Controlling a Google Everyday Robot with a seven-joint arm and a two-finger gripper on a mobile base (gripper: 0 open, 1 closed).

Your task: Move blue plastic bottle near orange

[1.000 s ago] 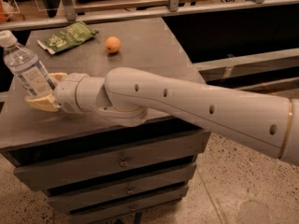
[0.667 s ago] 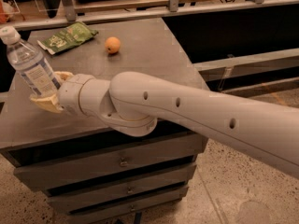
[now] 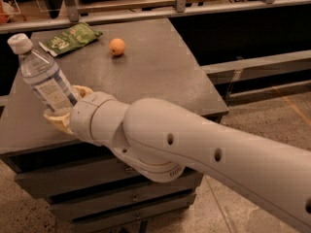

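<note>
Leaning with its white cap (image 3: 19, 42) toward the upper left, the bottle (image 3: 40, 73) is held above the near left side of the counter (image 3: 160, 76), gripped low on its body. The claw (image 3: 61, 107) is clamped on it: one tan finger (image 3: 80, 91) shows behind the label (image 3: 53, 93) and the other (image 3: 55, 124) in front, with the base hidden between them. Whether the base touches the counter cannot be told.

The bottle is clear, faintly blue plastic, and it looks thin-walled and light. It would probably dent under a hard squeeze, and its smooth sides may slip. How much water it holds cannot be seen. It is tall, and the hold is near the bottom, so the upper half may swing or pivot in the grip, as the lean suggests. A hold on the labelled middle would likely steady it better.

The orange (image 3: 117, 46) rests well apart from the bottle, toward the far middle of the counter. A flat green bag (image 3: 71, 37) lies to its left at the far edge. The thick white arm (image 3: 204, 154) reaches in from the lower right, across the front of the drawers (image 3: 92, 198).
</note>
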